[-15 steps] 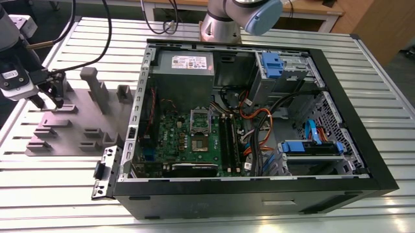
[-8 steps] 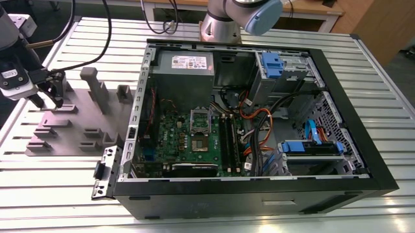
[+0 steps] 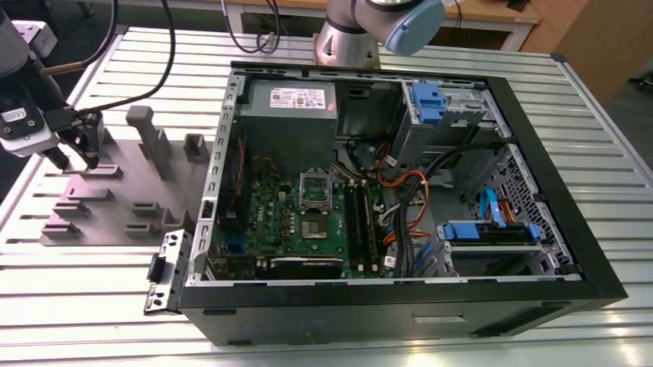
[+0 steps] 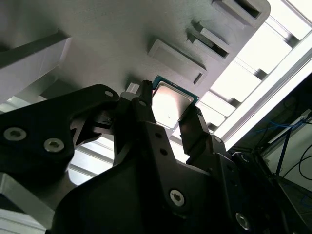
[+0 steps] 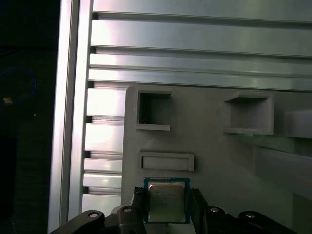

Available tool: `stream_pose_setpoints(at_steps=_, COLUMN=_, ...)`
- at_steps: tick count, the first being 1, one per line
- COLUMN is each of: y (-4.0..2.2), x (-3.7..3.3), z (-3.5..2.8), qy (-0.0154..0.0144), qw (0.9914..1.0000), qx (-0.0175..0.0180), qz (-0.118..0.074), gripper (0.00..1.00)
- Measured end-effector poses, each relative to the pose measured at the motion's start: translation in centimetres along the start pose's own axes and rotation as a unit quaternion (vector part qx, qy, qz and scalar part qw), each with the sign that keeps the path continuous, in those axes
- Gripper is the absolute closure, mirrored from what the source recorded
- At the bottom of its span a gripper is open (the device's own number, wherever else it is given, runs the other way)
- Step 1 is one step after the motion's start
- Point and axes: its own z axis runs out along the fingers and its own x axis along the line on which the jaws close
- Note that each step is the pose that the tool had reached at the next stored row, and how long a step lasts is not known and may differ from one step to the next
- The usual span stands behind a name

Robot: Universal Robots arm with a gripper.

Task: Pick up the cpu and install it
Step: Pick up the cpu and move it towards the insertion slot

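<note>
The cpu (image 5: 166, 202) sits between the two fingers of the pincer (image 5: 166, 197). The pincer is narrowed to the chip's width, and in both wrist views each finger bears on one of two opposite edges. The chip lies low over a recess of the grey parts holder (image 3: 112, 206); I cannot tell whether it has left the surface. I judge it light, stiff and flat, with a smooth metal lid that offers little friction and a delicate underside. The thin rim edges therefore look like the right place to grip, squarely and without much force, since a skewed hold could let it tip. In the exterior view the wrist stands at the exterior view's left with the pincer pointing straight down at the holder. The holder rests on the slatted aluminium counter (image 3: 306, 336). Beyond it toward the centre of the frame lies the open computer case (image 3: 408, 306), its green motherboard (image 3: 296, 229) facing up. The arm's base (image 3: 352, 38) stands behind the case at the frame's top edge.
</note>
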Motion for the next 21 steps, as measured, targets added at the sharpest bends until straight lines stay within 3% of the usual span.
stream_pose_setpoints(at_steps=21, y=0.03, x=0.0, z=-0.8, qy=0.0, qw=1.0, qx=0.0, qz=0.0, gripper=0.53)
